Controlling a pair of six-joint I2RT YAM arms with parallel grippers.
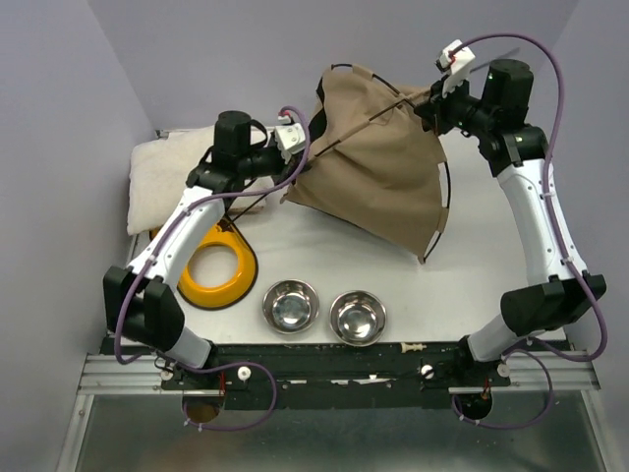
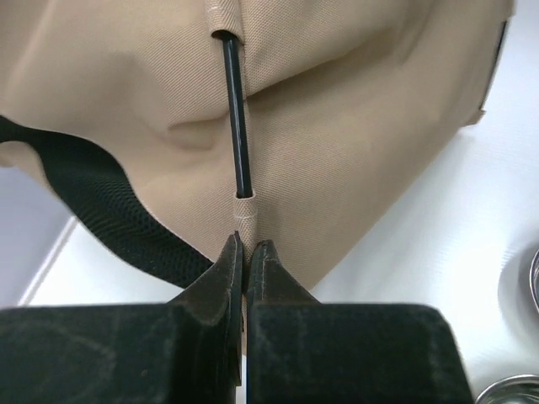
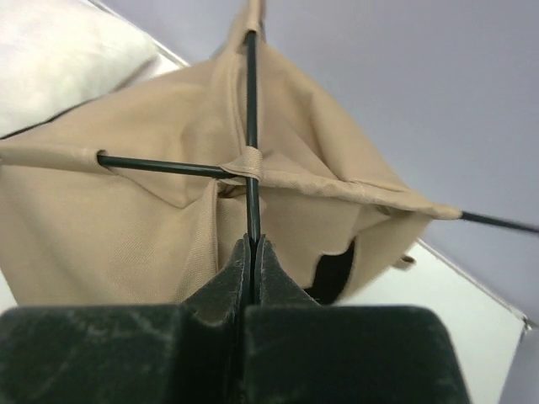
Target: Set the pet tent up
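Steel bowls (image 1: pixel 291 305) nearest. Left gripper (image 2: pixel 247 248) is pinched shut on a pole-sleeve end and right gripper (image 3: pixel 253 246) is clamped on a black pole (image 3: pixel 251 126). The pet tent (image 1: pixel 373 167) is held between them over mid-table. Likely light: floppy fabric, thin springy poles, so grip poles, not cloth. Pole tips inside jaws hidden; pompom and label unseen.

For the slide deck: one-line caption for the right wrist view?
Right gripper shut on a black pole of the tan pet tent, below the pole crossing.
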